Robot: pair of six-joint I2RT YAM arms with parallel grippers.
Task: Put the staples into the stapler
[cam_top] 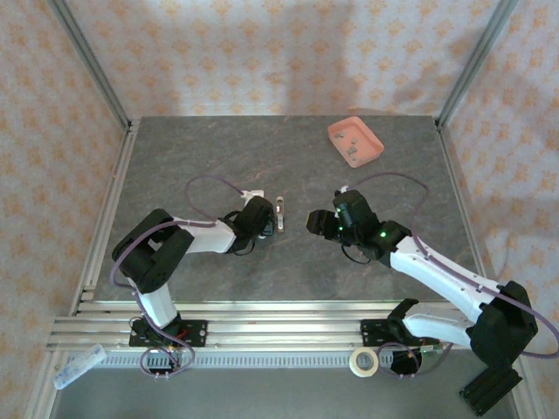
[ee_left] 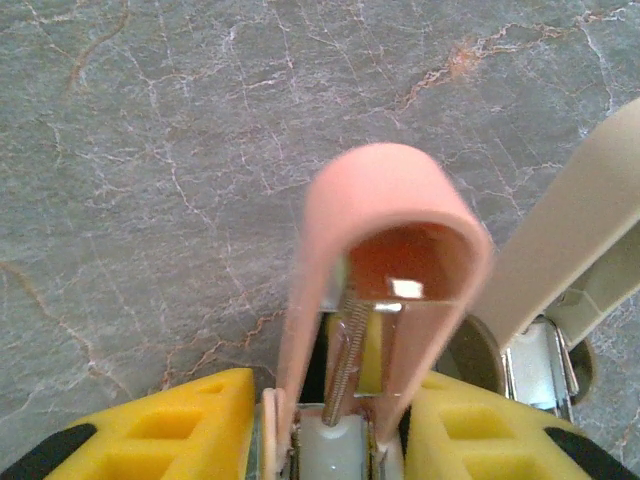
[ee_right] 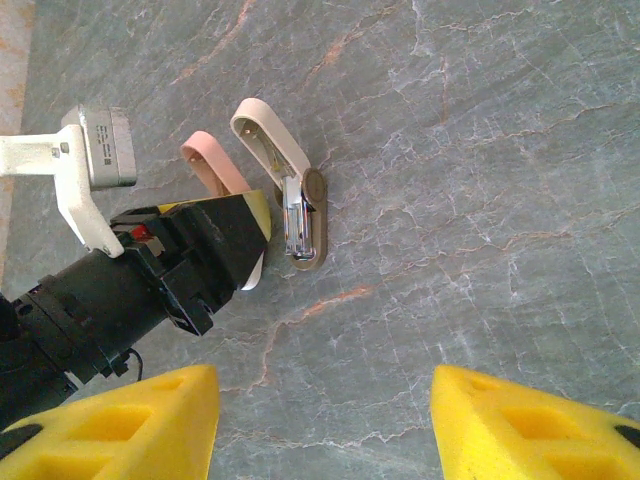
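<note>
1. The staples (cam_top: 352,147) lay as tiny grey specks in the salmon-pink tray (cam_top: 335,133), near the far right corner of the worktop (cam_top: 201,148) and well apart from both grippers.
2. By judgement, each strip was very light, thin and stiff, yet brittle enough to snap along its glued joints. The smooth metal lying flat on the tray floor would likely slip. The best hold looked to be across the narrow width, on the 2 long sides near the middle, with gentle force.
3. The pink stapler (ee_left: 385,200) stood near the middle of the worktop between the yellow fingers (ee_left: 190,425) of the left gripper (ee_left: 335,420). Its lid was swung up and its spring rod was exposed. The beige stapler (ee_left: 560,250) lay just beside it, also hinged open.
4. I could not tell whether the left gripper's pads pressed on the pink stapler or merely flanked it.
5. The right gripper (ee_right: 320,420) hung near the staplers with its jaws wide apart and nothing between them.
6. Hard to make out:
   - The number of strips and which way they lay in the tray were too small to read.
   - The pink stapler's base was cut off at the lower edge of the left wrist view.
   - I could not see whether either magazine channel already held staples.
</note>
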